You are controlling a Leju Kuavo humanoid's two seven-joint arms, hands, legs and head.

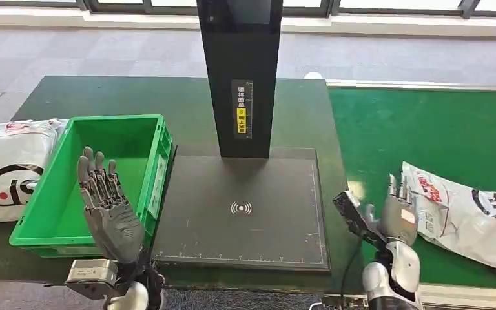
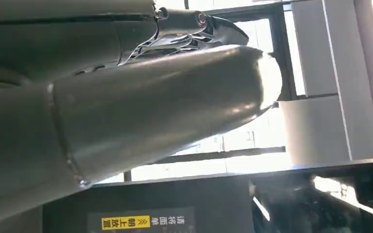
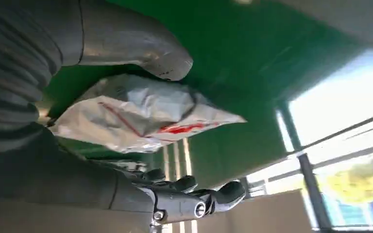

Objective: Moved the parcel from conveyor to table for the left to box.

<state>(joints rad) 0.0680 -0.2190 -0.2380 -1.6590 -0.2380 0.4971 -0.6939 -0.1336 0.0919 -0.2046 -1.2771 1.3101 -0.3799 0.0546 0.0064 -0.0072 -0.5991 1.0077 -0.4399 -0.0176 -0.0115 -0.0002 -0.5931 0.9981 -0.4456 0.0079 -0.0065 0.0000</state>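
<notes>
Right hand (image 1: 400,216) spread beside parcel (image 1: 462,216), perhaps touching; left hand (image 1: 106,203) spread, empty.

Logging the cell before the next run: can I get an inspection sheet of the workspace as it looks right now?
Surface: dark table on the left, green conveyor on the right.
Job's things: white parcel lying on the conveyor; green box looks empty.
Clutter: another white bag left of the box.
Hands: left hand open above the box; right hand open beside the parcel.
Cables: thin black cable by the right wrist.
Surroundings: black scanner stand, grey floor, windows.
</notes>
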